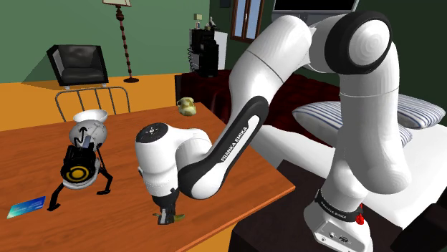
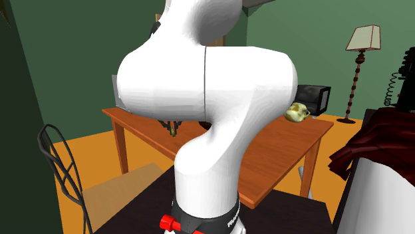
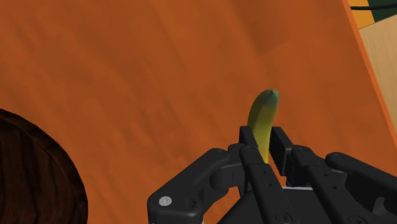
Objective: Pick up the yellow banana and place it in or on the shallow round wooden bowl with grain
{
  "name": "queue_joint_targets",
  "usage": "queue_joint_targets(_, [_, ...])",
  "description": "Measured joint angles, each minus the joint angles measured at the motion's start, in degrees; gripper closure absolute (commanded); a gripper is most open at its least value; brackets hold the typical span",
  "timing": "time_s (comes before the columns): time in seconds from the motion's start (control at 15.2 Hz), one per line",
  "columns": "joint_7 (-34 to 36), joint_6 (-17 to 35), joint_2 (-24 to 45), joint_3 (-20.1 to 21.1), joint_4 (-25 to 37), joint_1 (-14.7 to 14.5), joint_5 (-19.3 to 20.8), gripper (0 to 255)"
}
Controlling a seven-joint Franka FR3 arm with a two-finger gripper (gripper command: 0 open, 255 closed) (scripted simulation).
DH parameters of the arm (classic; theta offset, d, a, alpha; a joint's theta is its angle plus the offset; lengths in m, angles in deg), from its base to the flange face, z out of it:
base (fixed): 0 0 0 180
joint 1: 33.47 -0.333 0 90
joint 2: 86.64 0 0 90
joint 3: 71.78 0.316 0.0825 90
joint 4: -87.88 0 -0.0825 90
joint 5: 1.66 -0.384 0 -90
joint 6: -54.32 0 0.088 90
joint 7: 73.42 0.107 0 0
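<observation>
My black gripper [image 3: 263, 139] is shut on a yellow banana [image 3: 261, 114] with a greenish tip, which sticks out past the fingers [image 3: 247, 141] toward the table's edge. In the shoulder view the gripper [image 1: 166, 213] hangs low over the near edge of the wooden table [image 1: 215, 143], and the banana [image 1: 176, 217] peeks out beneath it. I cannot tell whether the banana touches the tabletop. A dark round wooden bowl [image 3: 32, 181] lies close beside the gripper, partly cut off by the picture's edge. From the second exterior view the gripper [image 2: 174, 125] hangs below the arm.
On the table stand a white and black figure with a yellow ring [image 1: 82, 161], a blue card [image 1: 26, 207] and a small yellowish object [image 1: 188, 106]. A wire chair [image 1: 93, 100] is behind the table. A bed [image 1: 358, 118] is near the stand.
</observation>
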Motion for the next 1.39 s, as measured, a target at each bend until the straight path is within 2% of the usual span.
queue_joint_targets(0.53, [-0.1, -0.3, -0.2, 0.1, 0.1, 0.0, -0.2, 255])
queue_joint_targets(1.39, [-3.9, -7.7, -7.7, 2.7, 0.9, 1.9, -5.3, 255])
